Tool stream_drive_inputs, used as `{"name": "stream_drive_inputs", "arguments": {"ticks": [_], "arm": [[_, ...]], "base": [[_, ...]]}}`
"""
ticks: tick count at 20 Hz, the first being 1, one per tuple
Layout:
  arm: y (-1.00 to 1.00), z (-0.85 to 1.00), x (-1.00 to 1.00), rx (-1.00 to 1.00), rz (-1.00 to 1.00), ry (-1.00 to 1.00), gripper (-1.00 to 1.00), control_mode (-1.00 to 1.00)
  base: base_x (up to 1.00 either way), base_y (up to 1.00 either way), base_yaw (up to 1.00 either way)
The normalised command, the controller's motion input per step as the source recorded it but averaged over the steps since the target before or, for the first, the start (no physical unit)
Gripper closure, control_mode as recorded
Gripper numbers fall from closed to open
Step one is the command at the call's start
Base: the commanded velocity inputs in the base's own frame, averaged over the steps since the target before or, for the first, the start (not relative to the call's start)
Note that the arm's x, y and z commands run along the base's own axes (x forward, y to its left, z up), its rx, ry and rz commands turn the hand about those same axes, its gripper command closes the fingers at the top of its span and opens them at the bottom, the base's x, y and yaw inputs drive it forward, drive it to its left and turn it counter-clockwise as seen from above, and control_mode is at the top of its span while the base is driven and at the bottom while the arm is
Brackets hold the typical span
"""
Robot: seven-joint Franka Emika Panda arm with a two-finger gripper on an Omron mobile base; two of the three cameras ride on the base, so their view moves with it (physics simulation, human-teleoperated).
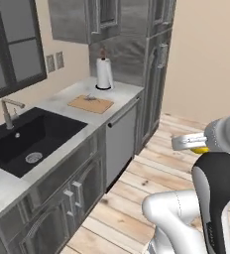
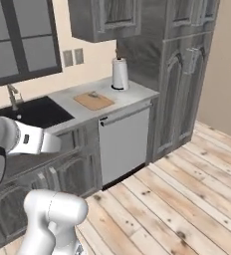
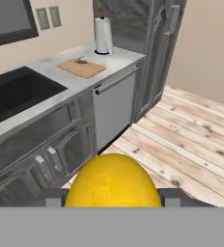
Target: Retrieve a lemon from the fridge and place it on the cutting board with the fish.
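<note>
One lemon (image 3: 113,181), light, firm and smooth-skinned so I judge it apt to roll, sits clamped across its middle in my gripper (image 3: 113,198), out over the floor and well short of the cutting board (image 3: 81,67) with the fish (image 3: 81,61).

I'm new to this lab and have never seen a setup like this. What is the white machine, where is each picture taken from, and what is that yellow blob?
It is a rendered kitchen with a white robot arm on a driving base. Two pictures come from cameras on that base, behind the arm to its left and right. The third looks along the gripper. The yellow blob is a lemon, held between the two fingers. On the counter past the black sink lies a wooden cutting board with a small grey fish on it, and a paper towel roll stands behind.
</note>
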Motion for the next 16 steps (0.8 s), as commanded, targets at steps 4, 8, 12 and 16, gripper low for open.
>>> {"name": "stream_drive_inputs", "arguments": {"ticks": [4,8,12,16], "arm": [[0.0,0.0,0.0,0.0,0.0,0.0,1.0,1.0],[0.0,0.0,0.0,0.0,0.0,0.0,1.0,1.0],[0.0,0.0,0.0,0.0,0.0,0.0,1.0,1.0],[0.0,0.0,0.0,0.0,0.0,0.0,1.0,1.0]], "base": [[0.33,-0.22,0.57],[0.4,-0.26,0.51],[0.59,-0.36,0.38],[0.72,-0.37,0.25]]}}
